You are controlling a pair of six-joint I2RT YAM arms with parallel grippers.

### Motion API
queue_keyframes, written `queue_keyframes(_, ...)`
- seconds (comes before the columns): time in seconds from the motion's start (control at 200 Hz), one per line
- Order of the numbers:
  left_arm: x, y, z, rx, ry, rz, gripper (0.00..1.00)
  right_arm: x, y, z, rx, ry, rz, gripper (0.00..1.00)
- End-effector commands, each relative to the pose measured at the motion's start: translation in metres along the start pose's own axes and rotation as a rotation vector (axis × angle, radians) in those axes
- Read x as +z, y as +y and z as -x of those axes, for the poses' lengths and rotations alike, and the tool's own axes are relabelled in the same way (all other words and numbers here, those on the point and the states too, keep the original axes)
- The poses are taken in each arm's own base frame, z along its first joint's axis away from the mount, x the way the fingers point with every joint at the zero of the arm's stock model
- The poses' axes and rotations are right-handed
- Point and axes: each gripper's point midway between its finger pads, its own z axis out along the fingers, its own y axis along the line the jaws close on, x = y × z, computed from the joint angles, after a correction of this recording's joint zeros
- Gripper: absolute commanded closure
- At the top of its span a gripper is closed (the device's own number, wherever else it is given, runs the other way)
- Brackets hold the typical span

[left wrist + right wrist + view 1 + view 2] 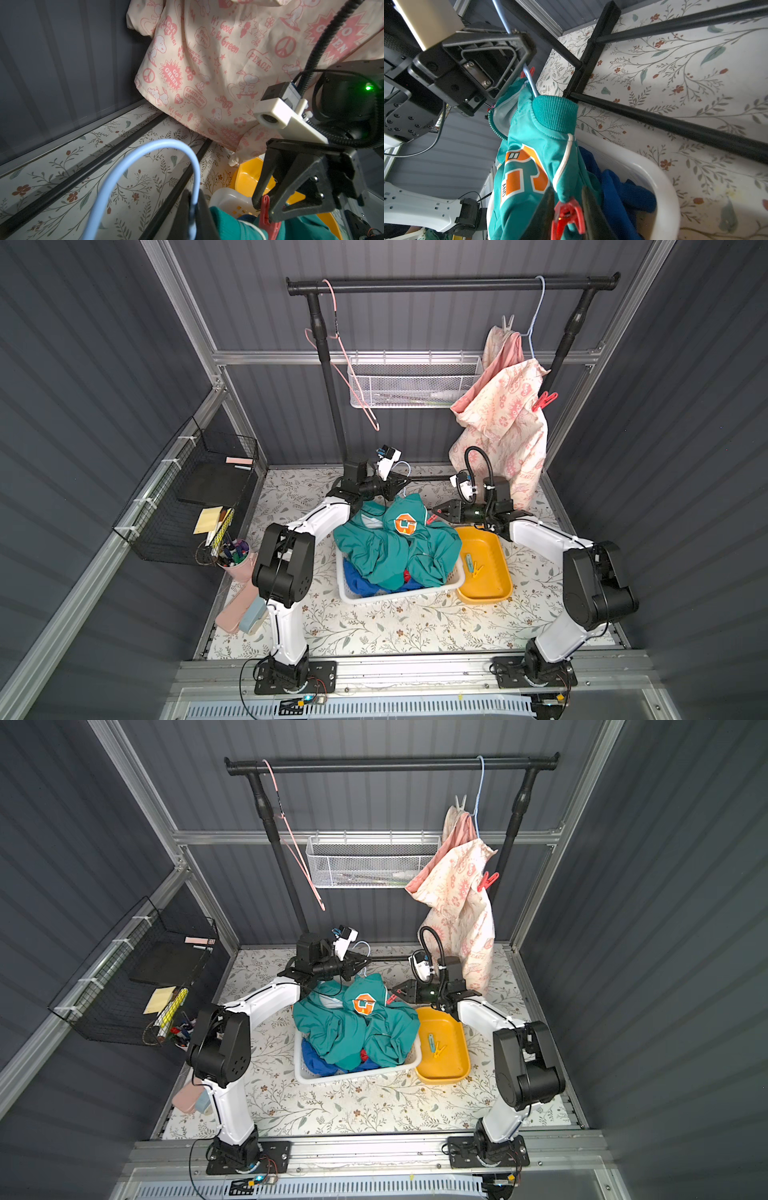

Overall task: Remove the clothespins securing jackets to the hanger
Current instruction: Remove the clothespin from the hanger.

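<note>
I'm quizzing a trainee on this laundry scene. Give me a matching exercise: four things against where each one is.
Things: 1 teal jacket; 2 cream printed jacket; 3 yellow clothespin; 4 pink hanger.
Places: A in the yellow tray; B bare on the rail; C draped over the white laundry basket; D on a blue hanger, on the rail.
Pairs: 1-C; 2-D; 3-A; 4-B.
</note>
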Motion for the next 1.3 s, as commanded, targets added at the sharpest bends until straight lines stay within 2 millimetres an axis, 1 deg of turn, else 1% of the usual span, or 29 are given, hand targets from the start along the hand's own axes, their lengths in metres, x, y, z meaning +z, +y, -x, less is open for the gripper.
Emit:
queue_keyframes(0.0, 0.007, 0.002, -0.024, -0.012, 0.052, -0.033, 1.00, -0.003, 0.006, -0.004, -0.010, 0.005, -0.002, 0.80)
queue_keyframes(0.155, 0.008, 0.002, -0.025, -0.015, 0.046, -0.034, 1.00, -0.004, 0.006, -0.002, 0.000, -0.001, -0.007, 0.84)
queue_keyframes(0.205, 0.008, 0.003, -0.026, -0.015, 0.045, -0.032, 1.00, -0.004, 0.005, -0.001, 0.001, -0.004, -0.010, 0.88)
queue_keyframes(0.53, 0.009, -0.002, -0.029, -0.018, 0.047, -0.039, 1.00, -0.006, 0.008, 0.005, 0.002, -0.013, -0.021, 0.97)
queue_keyframes(0.67, 0.013, -0.006, -0.034, -0.016, 0.057, -0.044, 1.00, -0.010, 0.010, 0.011, -0.006, -0.029, -0.035, 1.00)
queue_keyframes(0.73, 0.015, -0.010, -0.035, -0.012, 0.060, -0.047, 1.00, -0.012, 0.011, 0.014, -0.009, -0.034, -0.046, 1.00)
queue_keyframes(0.915, 0.016, -0.012, -0.037, -0.014, 0.065, -0.050, 1.00, -0.018, 0.015, 0.024, -0.024, -0.059, -0.071, 1.00)
queue_keyframes(1.101, 0.015, -0.013, -0.037, -0.012, 0.064, -0.052, 1.00, -0.030, 0.013, 0.036, -0.033, -0.109, -0.138, 1.00)
queue_keyframes(1.226, 0.015, -0.015, -0.037, -0.011, 0.064, -0.053, 1.00, -0.046, 0.009, 0.046, -0.042, -0.178, -0.233, 1.00)
queue_keyframes(1.291, 0.014, -0.015, -0.036, -0.012, 0.066, -0.054, 1.00, -0.055, 0.010, 0.050, -0.058, -0.209, -0.268, 1.00)
